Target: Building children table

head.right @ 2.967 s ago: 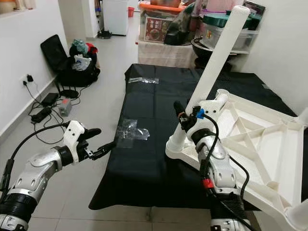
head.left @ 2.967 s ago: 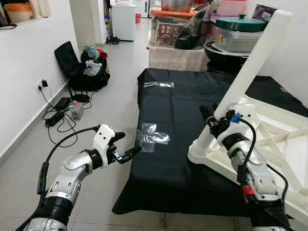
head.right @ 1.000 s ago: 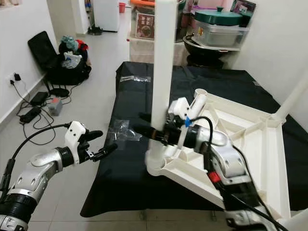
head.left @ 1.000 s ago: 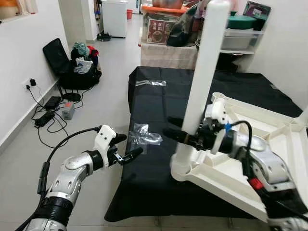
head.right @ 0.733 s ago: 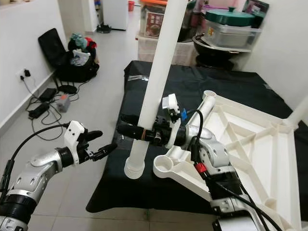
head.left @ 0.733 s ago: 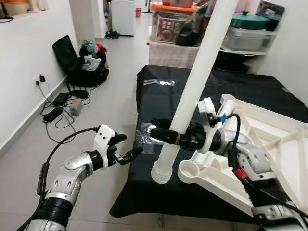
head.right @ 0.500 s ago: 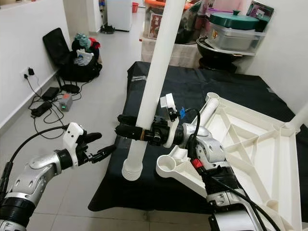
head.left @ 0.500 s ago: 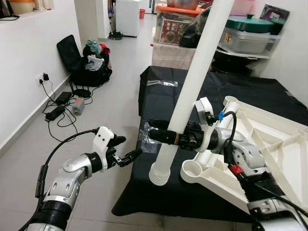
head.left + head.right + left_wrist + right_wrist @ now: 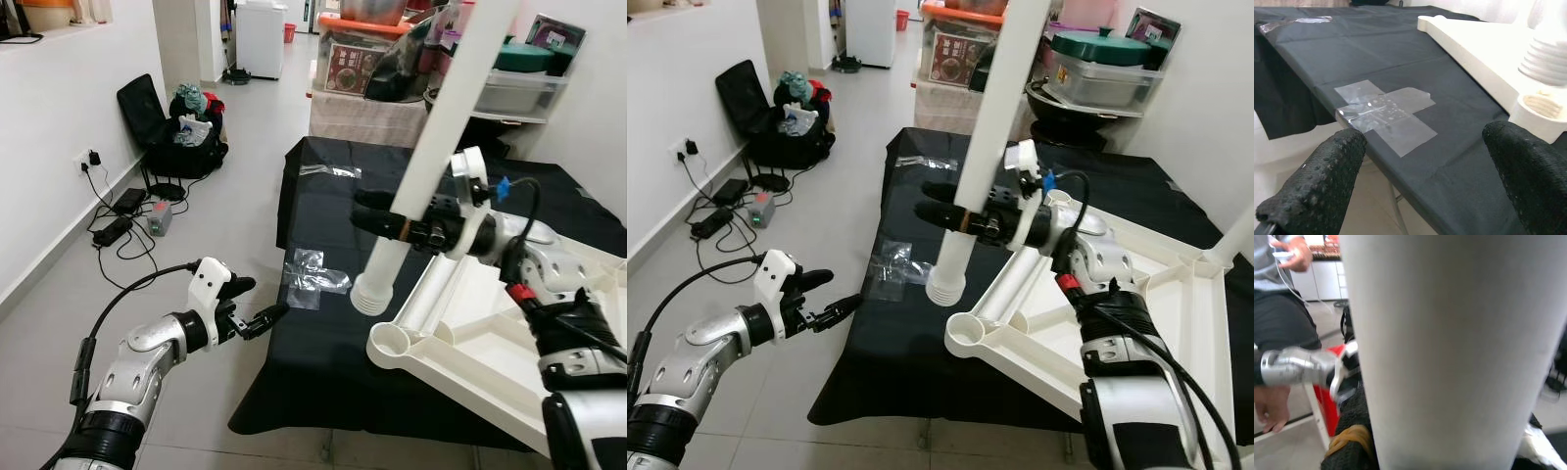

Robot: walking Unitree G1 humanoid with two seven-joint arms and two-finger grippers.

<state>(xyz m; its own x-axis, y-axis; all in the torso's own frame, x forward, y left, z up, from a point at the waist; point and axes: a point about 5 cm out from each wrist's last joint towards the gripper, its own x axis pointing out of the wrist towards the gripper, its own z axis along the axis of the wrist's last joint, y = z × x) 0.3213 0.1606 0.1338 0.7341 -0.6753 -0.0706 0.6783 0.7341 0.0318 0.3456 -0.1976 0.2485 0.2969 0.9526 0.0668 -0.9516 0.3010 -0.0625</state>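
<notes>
The white table top lies upside down on the black-covered table, its round corner socket at the near left. My right gripper is shut on a long white table leg, which it holds tilted in the air. The leg's ribbed end hangs just above and behind the socket, apart from it. In the left wrist view the ribbed end hovers over the socket. My left gripper is open and empty, off the table's near left edge.
Pieces of clear tape lie on the cloth near the left edge, and another farther back. An open black suitcase with clothes and floor cables sit by the left wall. Storage boxes stand behind. A seated person is nearby.
The right gripper has lifted the leg out of the corner socket, swung it left, then raised it back over the table. The left arm has held still; the camera shifted slightly.
</notes>
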